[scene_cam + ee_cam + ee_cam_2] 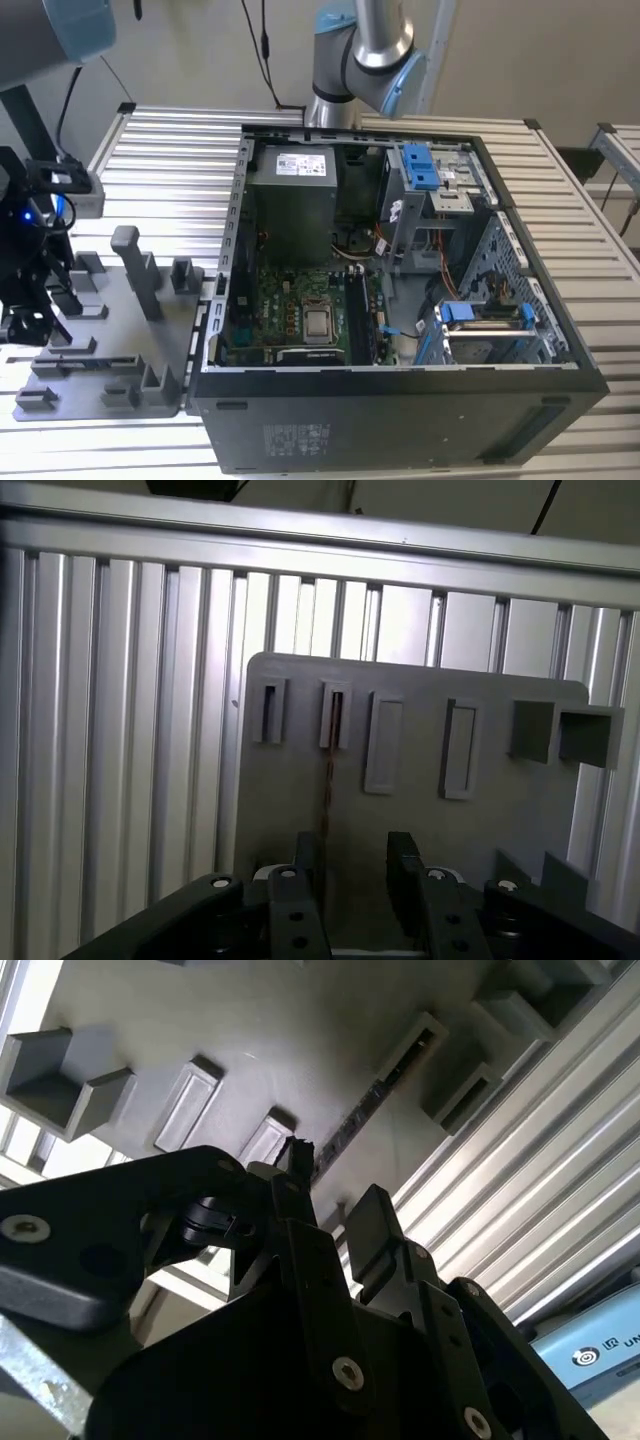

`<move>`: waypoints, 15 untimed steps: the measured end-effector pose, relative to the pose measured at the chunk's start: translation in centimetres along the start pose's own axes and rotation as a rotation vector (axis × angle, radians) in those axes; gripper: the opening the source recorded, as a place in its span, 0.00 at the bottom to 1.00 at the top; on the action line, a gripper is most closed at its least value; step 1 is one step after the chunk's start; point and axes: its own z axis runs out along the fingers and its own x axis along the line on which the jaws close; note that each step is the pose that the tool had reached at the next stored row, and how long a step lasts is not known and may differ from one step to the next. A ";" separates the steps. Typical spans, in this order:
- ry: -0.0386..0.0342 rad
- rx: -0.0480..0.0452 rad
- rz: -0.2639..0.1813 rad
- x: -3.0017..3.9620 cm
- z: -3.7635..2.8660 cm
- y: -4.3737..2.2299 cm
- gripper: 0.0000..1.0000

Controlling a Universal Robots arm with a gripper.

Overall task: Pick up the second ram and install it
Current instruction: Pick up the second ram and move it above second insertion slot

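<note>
gripper (355, 852) fingers apart, empty; second ram (327, 770) on edge in grey tray (420, 680) slot, just ahead btwn fingertips. Prob. light, stiff, fragile: pinch flat faces mid-length, gently.

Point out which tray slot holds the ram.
This slot holder, second from the row's end away from the box pockets: the second ram runs edge-on from it; the others look empty.

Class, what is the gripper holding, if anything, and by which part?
Nothing yet: the gripper is open, its jaws apart over the second ram, which stands on edge in the grey tray.
</note>
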 end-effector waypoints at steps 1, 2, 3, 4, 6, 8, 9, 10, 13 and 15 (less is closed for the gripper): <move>-0.0001 0.0001 0.000 0.03 0.12 0.00 0.42; 0.0000 0.0001 0.000 0.05 0.23 0.00 0.42; 0.0000 0.0001 0.000 0.07 0.33 0.00 0.42; 0.0000 0.0001 0.000 0.10 0.44 0.01 0.42; 0.0000 0.0001 -0.001 0.13 0.65 0.01 0.42; 0.0000 0.0000 -0.002 0.14 0.87 0.02 0.42; -0.0001 0.0000 -0.003 0.15 0.98 0.02 0.42; -0.0001 0.0000 -0.004 0.16 1.10 0.03 0.42; -0.0001 -0.0003 -0.006 0.17 1.44 0.06 0.42; -0.0001 -0.0004 -0.009 0.19 1.67 0.08 0.42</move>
